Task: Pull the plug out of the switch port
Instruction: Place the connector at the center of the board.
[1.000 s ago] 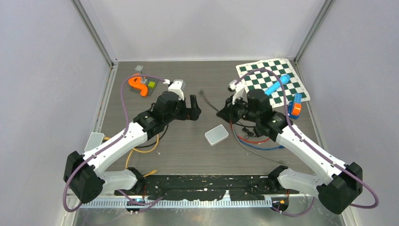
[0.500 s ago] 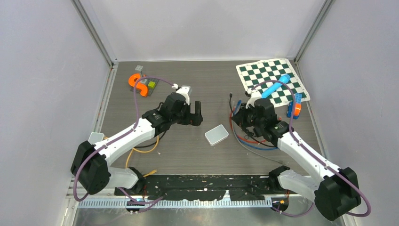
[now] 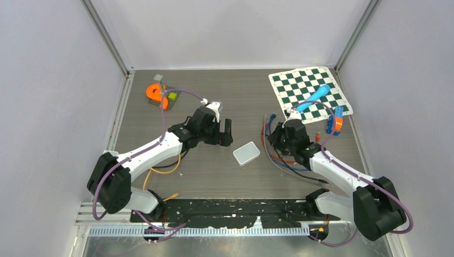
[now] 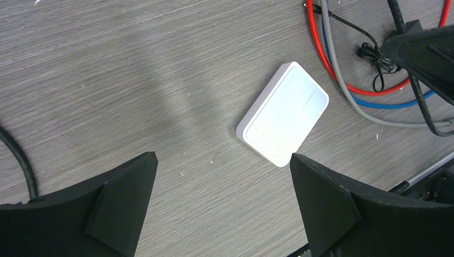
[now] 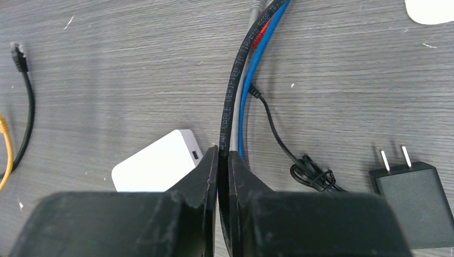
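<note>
The small white rectangular plastic switch box point(image 3: 247, 153) is seen lying flat on the grey wood-grain table point(image 3: 214, 171). The left gripper point(image 4: 222, 158) is held just beyond the switch box, on its left, with the jaws spread fully wide and nothing between them. Just right of the switch box, the right gripper point(image 5: 224, 155) is clamped tight on a thick black cable with white lettering point(image 5: 231, 101). The cable's end is hidden under the fingers, so the plug cannot be made out, but no port on the switch box is occupied. A bundle of red, blue and grey cables point(image 5: 251, 80) is laid alongside the black one. Further right of the switch box, a black two-pronged power adapter point(image 5: 411, 195) is partly covered by the gripper body.
</note>
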Robot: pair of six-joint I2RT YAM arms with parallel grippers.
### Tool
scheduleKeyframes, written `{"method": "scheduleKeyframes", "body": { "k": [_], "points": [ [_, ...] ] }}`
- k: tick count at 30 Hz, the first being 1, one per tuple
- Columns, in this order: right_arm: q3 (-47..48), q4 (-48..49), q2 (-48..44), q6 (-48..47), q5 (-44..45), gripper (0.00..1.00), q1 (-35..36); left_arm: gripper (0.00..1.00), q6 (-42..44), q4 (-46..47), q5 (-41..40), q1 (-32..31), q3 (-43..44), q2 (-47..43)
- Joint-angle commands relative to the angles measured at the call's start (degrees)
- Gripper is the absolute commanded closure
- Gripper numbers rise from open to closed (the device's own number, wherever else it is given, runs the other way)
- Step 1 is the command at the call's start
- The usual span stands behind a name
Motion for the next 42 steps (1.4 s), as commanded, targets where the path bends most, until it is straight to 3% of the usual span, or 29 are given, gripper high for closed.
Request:
{"method": "scheduleKeyframes", "body": {
  "k": [1, 4, 8, 15, 21, 25, 34, 42],
  "points": [
    [1.30, 5.96, 1.84, 1.85, 4.71, 0.93, -0.23, 0.00, -0.71, 2.07, 3.26, -0.21, -0.52, 0.70],
    [1.49, 8.10, 4.09, 1.65, 3.39, 0.89, -0.23, 0.00, -1.30, 2.53, 3.99, -0.21, -0.89, 1.30],
    [2.84, 5.36, 6.15, 0.63, 1.65, 0.74, -0.22, 0.01, -0.63, 1.99, 5.34, -0.25, -2.14, 1.22],
    [0.33, 3.88, 0.20, -0.22, -0.26, 0.53, -0.23, 0.04, -3.49, 6.30, 8.78, -0.21, -11.57, -0.82],
    [1.32, 5.08, 0.70, -0.58, -14.34, 0.49, -0.05, 0.13, -7.20, 11.69, 13.90, -0.83, -12.36, 1.41],
    [4.25, 3.86, 4.86, -1.63, -18.77, 0.48, 0.88, 0.18, -8.03, 13.17, 15.56, -1.92, -10.28, 4.21],
    [9.01, 2.29, 14.38, -4.01, -18.96, 0.47, 2.00, 0.31, -12.47, 19.86, 19.66, -2.58, -6.85, 11.24],
    [9.90, 1.63, 18.55, -3.82, -17.89, 0.48, 2.02, 0.46, -10.86, 18.38, 20.58, -2.66, -1.98, 18.35]
  ]
}}
